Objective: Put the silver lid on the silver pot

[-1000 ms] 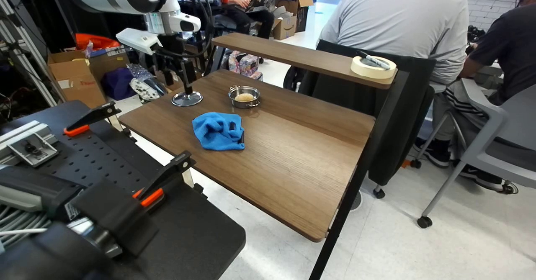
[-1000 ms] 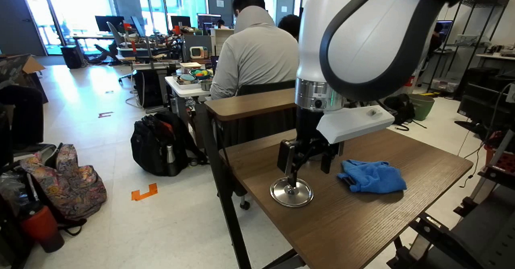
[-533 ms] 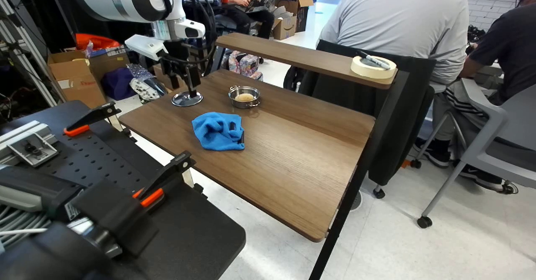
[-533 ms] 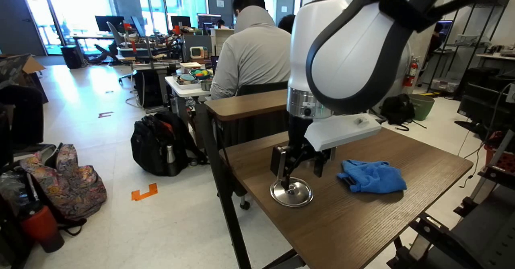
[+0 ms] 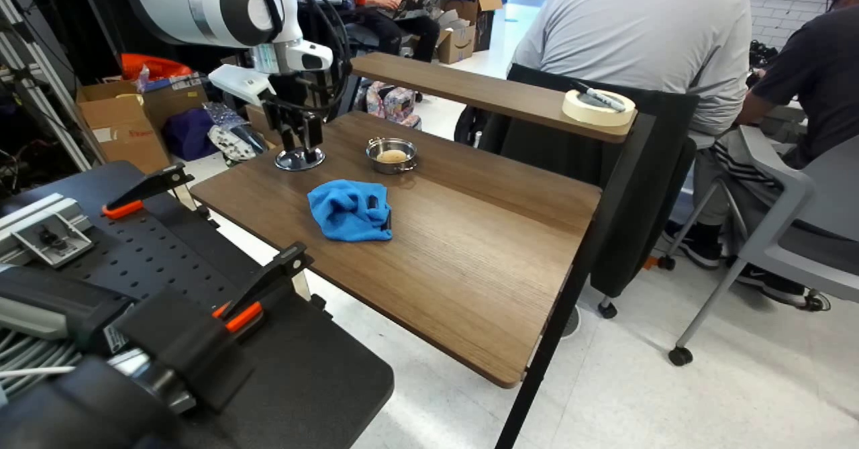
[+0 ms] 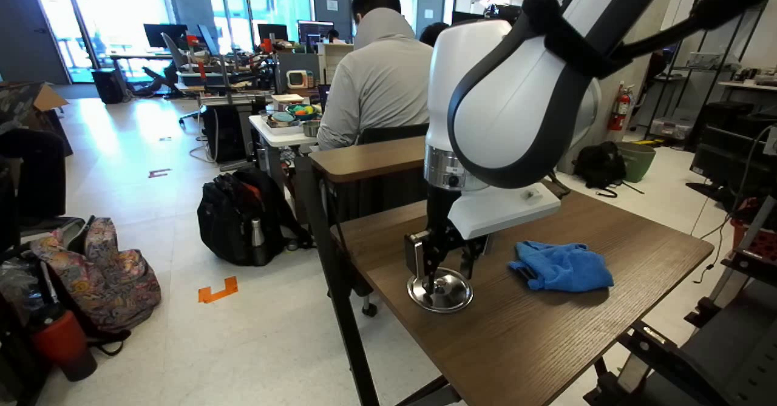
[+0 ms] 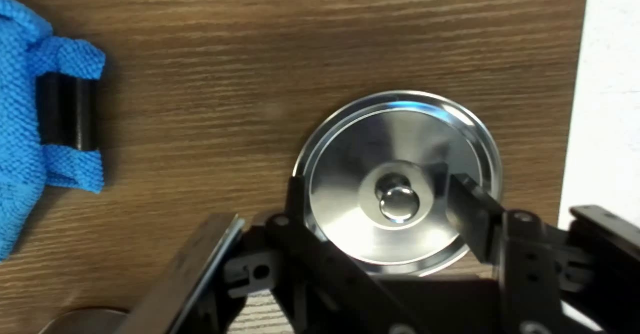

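Note:
The silver lid lies flat on the brown table, knob up, near the table's end; it also shows in an exterior view and the wrist view. My gripper is open, with one finger on each side of the lid's knob and nothing between them but the knob. In both exterior views the gripper is low over the lid; I cannot tell whether the fingertips touch it. The silver pot stands uncovered beside the lid, a tan patch inside. In an exterior view the arm hides the pot.
A crumpled blue cloth with a black piece lies beside the lid. A raised wooden shelf runs along the table's side, with a tape roll and marker on it. The table edge is close to the lid.
My gripper has come down over the lid, its fingers now low around the knob. It has begun to close. The lid, pot and cloth have not moved.

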Robot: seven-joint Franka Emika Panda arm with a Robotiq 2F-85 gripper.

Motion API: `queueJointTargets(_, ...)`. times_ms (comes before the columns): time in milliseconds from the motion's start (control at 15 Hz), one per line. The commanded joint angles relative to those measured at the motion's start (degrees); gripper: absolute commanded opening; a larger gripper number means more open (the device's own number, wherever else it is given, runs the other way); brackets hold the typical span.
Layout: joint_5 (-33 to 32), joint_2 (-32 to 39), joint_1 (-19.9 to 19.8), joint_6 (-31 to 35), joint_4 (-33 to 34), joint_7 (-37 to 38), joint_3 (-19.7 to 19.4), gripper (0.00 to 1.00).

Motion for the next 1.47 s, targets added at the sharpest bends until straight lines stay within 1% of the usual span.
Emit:
queueJointTargets(0, 2.18, 2.07, 1.14, -1.53, 3.43, -0.66, -0.64, 0.47)
queueJointTargets(133, 2.30, 2.32, 1.21, -1.57, 4.02, -0.78, -0.54, 0.41)
queueJointTargets(200, 2.35, 2.28, 1.37, -1.51, 4.14, -0.77, -0.59, 0.35)
queueJointTargets(400, 2.27, 2.20, 1.83, -1.40, 4.33, -0.61, -0.96, 0.10)
queueJointTargets(467, 2.29, 2.14, 1.80, -1.40, 4.28, -0.65, -0.99, 0.04)
queueJointTargets(533, 2.33, 2.01, 1.76, -1.28, 4.05, -0.61, -1.05, 0.00)
queueJointTargets(600, 2.34, 1.75, 1.75, -1.20, 3.76, -0.54, -1.14, 0.05)
queueJointTargets(867, 1.79, -0.48, 2.46, -0.12, 1.14, 0.03, -2.26, 0.05)
queueJointTargets(1000, 2.35, -1.82, 1.60, -1.38, 0.39, -0.64, -1.73, 0.05)
queueJointTargets(1200, 2.52, -4.92, 1.14, -1.44, -1.61, -0.34, -2.26, 0.05)
queueJointTargets(1400, 3.21, -7.97, -0.37, -1.23, -2.72, -0.79, -2.42, 0.05)
